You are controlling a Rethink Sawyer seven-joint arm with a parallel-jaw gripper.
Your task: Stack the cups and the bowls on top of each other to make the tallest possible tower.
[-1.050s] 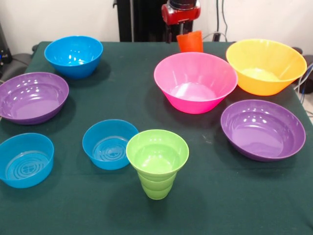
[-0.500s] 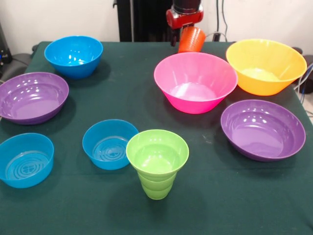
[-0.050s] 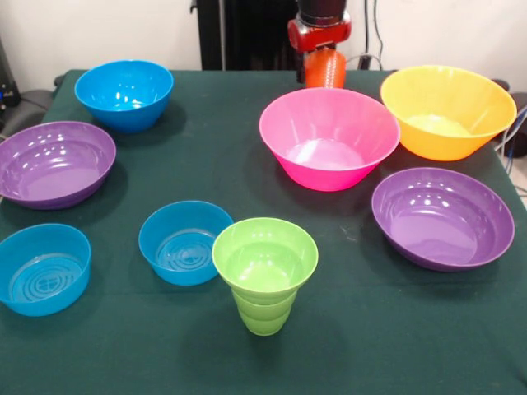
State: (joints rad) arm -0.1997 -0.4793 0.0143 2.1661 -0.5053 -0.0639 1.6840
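At the table's far edge, my gripper (image 3: 321,48) is shut on the orange cup (image 3: 325,71). The cup hangs tilted just behind the far rim of the pink bowl (image 3: 329,136). A yellow-orange bowl (image 3: 447,111) stands to the right of the pink one, with a purple bowl (image 3: 442,216) in front of it. Near the front, a ridged lime green cup (image 3: 263,313) stands on the table. On the left stand a second purple bowl (image 3: 53,163) and three blue bowls (image 3: 124,93), (image 3: 184,241), (image 3: 43,267).
All the cups and bowls except the orange cup rest upright on a dark green tablecloth (image 3: 206,156). A black post (image 3: 247,33) rises behind the table's far edge, left of the gripper. Cables (image 3: 375,33) hang at the back right.
The orange cup is still tilted in my gripper. The gripper has shifted slightly to the right. Nothing on the table has moved.
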